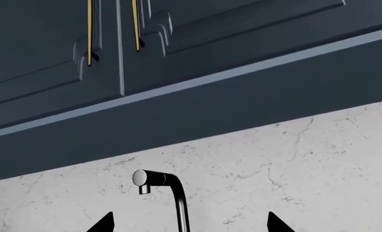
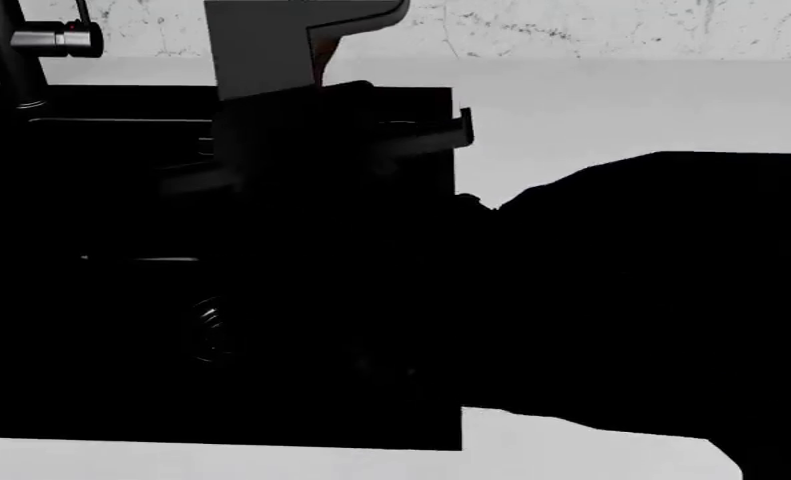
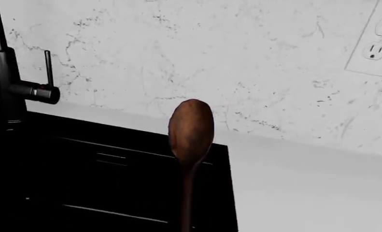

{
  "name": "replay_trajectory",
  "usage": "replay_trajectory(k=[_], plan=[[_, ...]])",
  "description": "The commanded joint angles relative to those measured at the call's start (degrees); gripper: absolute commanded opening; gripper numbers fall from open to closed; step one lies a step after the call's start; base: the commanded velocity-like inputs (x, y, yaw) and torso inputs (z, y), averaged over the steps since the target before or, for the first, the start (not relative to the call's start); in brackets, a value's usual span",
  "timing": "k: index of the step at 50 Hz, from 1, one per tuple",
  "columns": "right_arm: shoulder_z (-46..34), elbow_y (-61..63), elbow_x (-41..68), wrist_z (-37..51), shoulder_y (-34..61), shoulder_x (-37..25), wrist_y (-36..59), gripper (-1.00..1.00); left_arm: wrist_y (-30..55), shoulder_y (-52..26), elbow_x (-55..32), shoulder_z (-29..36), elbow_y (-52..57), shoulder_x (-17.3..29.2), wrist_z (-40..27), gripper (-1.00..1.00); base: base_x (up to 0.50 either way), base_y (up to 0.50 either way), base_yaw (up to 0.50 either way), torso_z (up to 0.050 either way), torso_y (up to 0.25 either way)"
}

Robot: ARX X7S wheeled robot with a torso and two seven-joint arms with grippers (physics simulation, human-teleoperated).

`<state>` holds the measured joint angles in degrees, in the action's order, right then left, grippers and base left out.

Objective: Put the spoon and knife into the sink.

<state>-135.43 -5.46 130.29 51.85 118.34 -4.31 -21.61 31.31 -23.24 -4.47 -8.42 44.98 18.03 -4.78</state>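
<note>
no readable text, label, brand, number or sign is found in any of the three views.
</note>
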Motion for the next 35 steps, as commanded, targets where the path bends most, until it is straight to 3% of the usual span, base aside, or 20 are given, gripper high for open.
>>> replay_trajectory(k=[1, 19, 35], plan=[[8.1, -14.4, -0.2, -7.7, -7.1, 4.2, 10.1, -1.0, 0.1, 0.4, 0.4, -0.1, -0.2, 0.5, -0.6, 1.0, 0.0, 0.0, 0.0, 0.0, 0.0], [42.3, -30.4, -26.8, -7.0, -26.1, 4.3, 36.5, -1.0, -1.3, 0.6, 0.9, 1.0, -2.1, 0.6, -1.1, 1.0, 0.0, 0.0, 0.0, 0.0, 0.0], [44.7, -35.2, -27.1, -9.6, -29.6, 4.3, 39.4, -1.0, -1.9, 0.8, 0.9, 1.4, -2.9, 0.9, -1.4, 1.0, 0.0, 0.0, 0.0, 0.0, 0.0]])
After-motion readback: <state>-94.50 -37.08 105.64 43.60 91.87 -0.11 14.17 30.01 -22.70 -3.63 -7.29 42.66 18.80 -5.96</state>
